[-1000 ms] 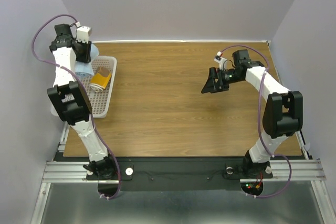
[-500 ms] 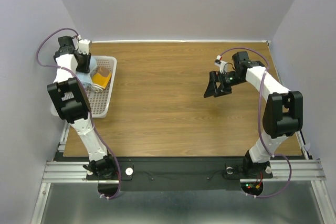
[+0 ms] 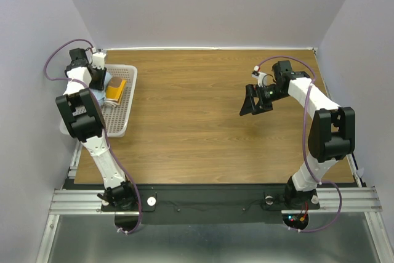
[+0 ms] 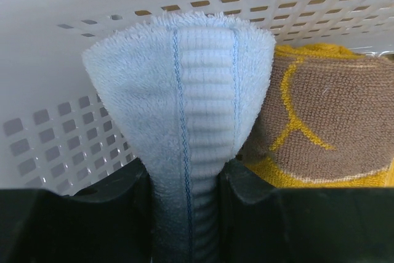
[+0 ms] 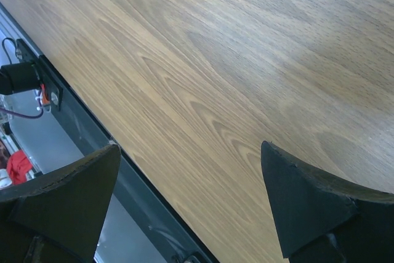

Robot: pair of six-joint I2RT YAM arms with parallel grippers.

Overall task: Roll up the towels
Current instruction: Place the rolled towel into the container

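Upper left of overhead frame, inside the basket [image 4: 55,133]: left gripper [image 4: 184,169] part-closed, pinching the blue towel [image 4: 184,72], which touches the yellow towel [image 4: 320,115]. Right gripper [image 5: 191,147] wide apart, empty, over bench [image 5: 246,60]. Advice: seat roll before releasing, lest it unwind.

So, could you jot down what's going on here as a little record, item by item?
Left jaws: closed on the light blue towel, at the white basket
Right jaws: open, empty, above the bare table
Yellow towel: in the basket, right beside the blue one
Basket position: table's left edge
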